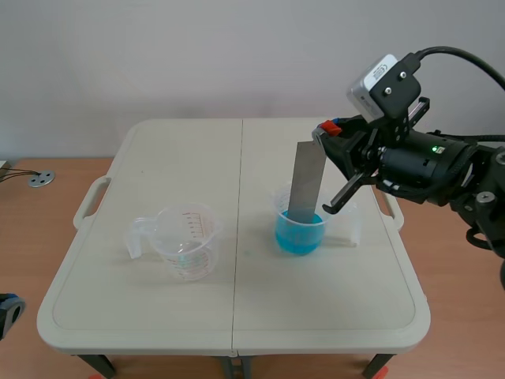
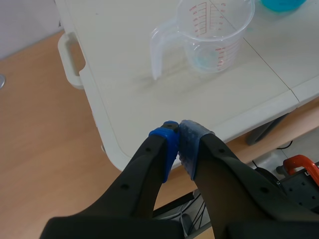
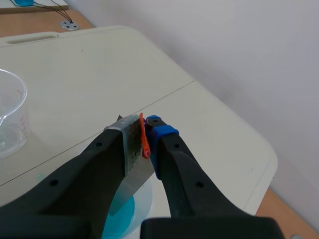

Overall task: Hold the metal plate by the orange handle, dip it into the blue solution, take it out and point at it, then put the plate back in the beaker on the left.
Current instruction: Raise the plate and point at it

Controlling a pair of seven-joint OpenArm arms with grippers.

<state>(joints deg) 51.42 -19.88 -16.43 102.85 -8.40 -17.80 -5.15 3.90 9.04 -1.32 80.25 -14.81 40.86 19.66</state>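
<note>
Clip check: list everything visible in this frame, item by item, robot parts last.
Table: one, cream, centre.
Clear beaker: one, red markings, table's left half.
Blue solution beaker: one, right of centre.
Metal plate: one, grey, upright, lower end in the blue solution beaker.
Orange handle: one, at the plate's top.
Disc: one, grey, on the floor at left.
Left pincer: black, blue pads, shut on nothing, off the table's corner.
Right pincer: black, shut on the orange handle.

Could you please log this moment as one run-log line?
step: dip | right end effector: shut on metal plate, lower end in blue solution | left end effector: shut, empty | left beaker: no plate
</note>
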